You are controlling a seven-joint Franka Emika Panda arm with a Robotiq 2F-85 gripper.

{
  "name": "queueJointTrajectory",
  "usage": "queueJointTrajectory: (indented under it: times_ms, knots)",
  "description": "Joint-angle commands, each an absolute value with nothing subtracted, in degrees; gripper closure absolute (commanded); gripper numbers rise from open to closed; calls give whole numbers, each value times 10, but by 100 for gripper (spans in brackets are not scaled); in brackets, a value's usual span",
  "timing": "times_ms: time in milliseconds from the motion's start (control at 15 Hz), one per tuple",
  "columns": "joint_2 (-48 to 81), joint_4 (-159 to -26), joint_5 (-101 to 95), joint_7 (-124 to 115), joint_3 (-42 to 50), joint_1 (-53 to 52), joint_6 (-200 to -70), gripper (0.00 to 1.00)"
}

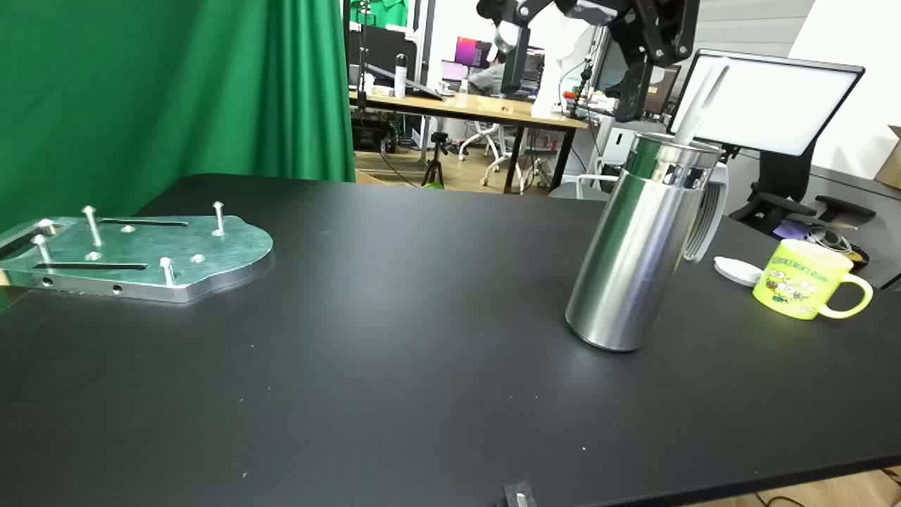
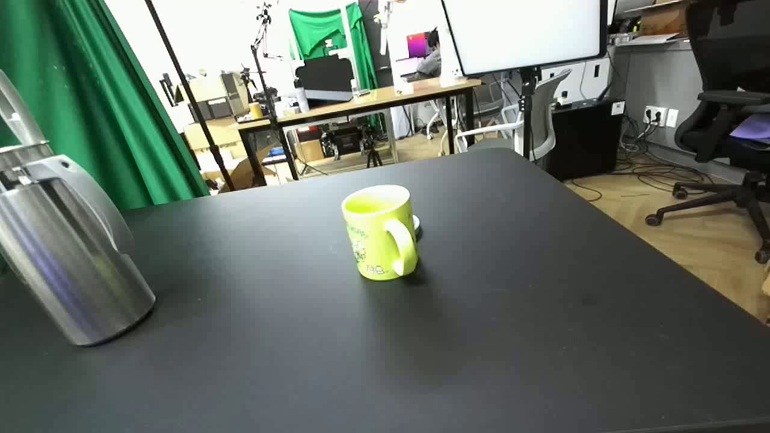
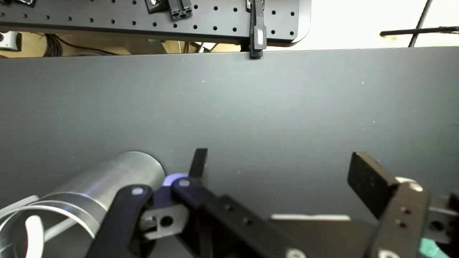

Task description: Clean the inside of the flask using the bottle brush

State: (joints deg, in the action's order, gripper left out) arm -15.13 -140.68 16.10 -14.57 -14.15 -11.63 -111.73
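The flask, a tall brushed steel jug with a grey handle, stands on the black table in both exterior views (image 1: 619, 260) (image 2: 72, 258) and at the lower left of the wrist view (image 3: 118, 175). The bottle brush sits in the flask's mouth. Its pale greyish-white end sticks up out of the rim in both exterior views (image 1: 697, 109) (image 2: 18, 114) and shows in the wrist view (image 3: 34, 233). Its lower part is hidden inside. My gripper (image 1: 570, 102) is open and empty, above the table beside the flask's top. In the wrist view its fingers (image 3: 279, 156) are wide apart.
A yellow-green mug (image 1: 802, 278) (image 2: 376, 240) stands near the flask, on its handle side. A small white disc (image 1: 737, 270) lies beside the mug. A metal plate with upright bolts (image 1: 141, 253) lies at the table's far side. A perforated black board (image 3: 215, 21) borders one table edge.
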Motion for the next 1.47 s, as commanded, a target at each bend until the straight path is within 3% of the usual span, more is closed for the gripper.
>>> queueJointTrajectory:
  times_ms: [0,667,1400]
  knots:
    - [-151,-1406,160,-146,-139,-118,-1116,0]
    - [-151,-1405,160,-146,-139,-118,-1117,0]
    - [-279,-1423,219,-300,-109,-61,-1131,0]
